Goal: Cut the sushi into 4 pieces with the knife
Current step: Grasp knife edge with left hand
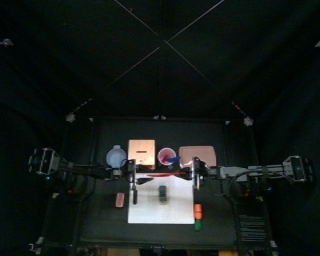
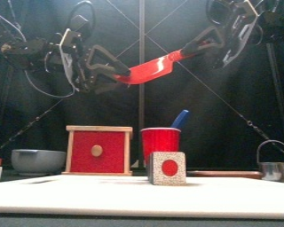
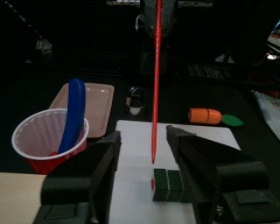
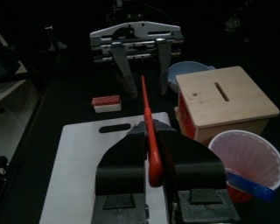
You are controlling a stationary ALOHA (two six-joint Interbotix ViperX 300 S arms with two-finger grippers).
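Right gripper (image 4: 157,164) is clamped on the handle of the red knife (image 2: 151,68), held high over the table. The flat, smooth plastic blade runs edge-on across to the left gripper (image 3: 149,140). Its jaws are apart, one on each side of the blade tip, and I see no contact.

The sushi roll (image 2: 169,167) sits well below both grippers, nearly under the left one, on the white cutting board (image 4: 84,166). It is made of dark green blocks. The end face is speckled white with a round red centre.

Around it:
- Below and behind the grippers, just past the roll: ribbed red cup (image 2: 160,140) with a blue knife (image 2: 180,118) leaning in it.
- Beside the cup, left gripper's side: pale wooden box (image 2: 99,149) with a red drawer front, then a rounded blue-grey bowl (image 2: 38,160).
- Right gripper's side of the cup: flat pink tray (image 3: 95,101).
- Far out on the right gripper's side: metal pail (image 2: 272,168) with a wire handle.
- Off the board edge below the right gripper: orange carrot toy (image 3: 205,115).
- Off the board edge below the left gripper: red-and-white block (image 4: 108,102).
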